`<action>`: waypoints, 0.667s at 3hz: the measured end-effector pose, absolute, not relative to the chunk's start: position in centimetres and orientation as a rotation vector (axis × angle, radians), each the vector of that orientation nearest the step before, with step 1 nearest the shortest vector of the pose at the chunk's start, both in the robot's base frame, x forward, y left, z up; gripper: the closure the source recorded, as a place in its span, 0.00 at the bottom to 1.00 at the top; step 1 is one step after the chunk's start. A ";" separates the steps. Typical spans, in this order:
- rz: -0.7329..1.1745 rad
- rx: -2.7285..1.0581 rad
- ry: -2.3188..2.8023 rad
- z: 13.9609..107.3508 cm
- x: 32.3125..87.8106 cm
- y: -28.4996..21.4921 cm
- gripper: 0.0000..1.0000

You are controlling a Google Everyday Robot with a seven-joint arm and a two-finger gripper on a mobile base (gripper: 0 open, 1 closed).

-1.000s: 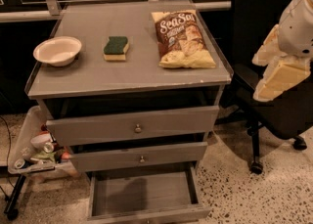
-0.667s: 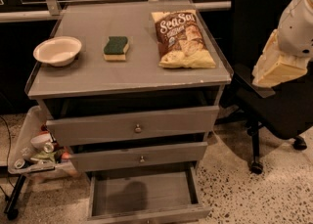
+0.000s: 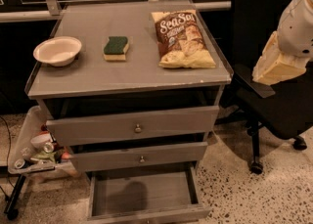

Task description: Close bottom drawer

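Note:
The bottom drawer [image 3: 142, 196] of the grey cabinet [image 3: 127, 74] is pulled far out, and its shallow grey tray is empty. Only the top edge of its front panel [image 3: 146, 214] shows at the lower edge of the view; its knob is hidden. The middle drawer [image 3: 139, 157] and the top drawer [image 3: 134, 126] are nearly shut, and each shows a small round knob. My white arm comes in at the far right, and its cream end with the gripper [image 3: 276, 66] hangs beside the cabinet's right edge, at top height, well above the bottom drawer.
On the cabinet top lie a white bowl [image 3: 57, 50], a green-and-yellow sponge [image 3: 116, 48] and a chip bag [image 3: 182, 38]. A black office chair [image 3: 266, 86] stands to the right, behind my arm. A cluttered cart tray [image 3: 34, 152] sits at the lower left. The floor is speckled.
My arm's gripper has closed at the right. The drawers have not moved.

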State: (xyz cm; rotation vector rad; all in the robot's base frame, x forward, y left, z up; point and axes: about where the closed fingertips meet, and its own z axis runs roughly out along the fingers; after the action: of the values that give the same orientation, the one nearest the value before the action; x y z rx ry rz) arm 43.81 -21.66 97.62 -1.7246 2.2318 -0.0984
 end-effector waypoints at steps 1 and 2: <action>-0.056 -1.688 2.283 94.5 42.7 -21.6 1.00; 0.000 -1.586 2.329 89.2 41.0 -20.1 1.00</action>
State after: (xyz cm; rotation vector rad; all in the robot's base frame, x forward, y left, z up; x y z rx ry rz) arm 40.96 -20.12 89.22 -1.5859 2.3290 0.0003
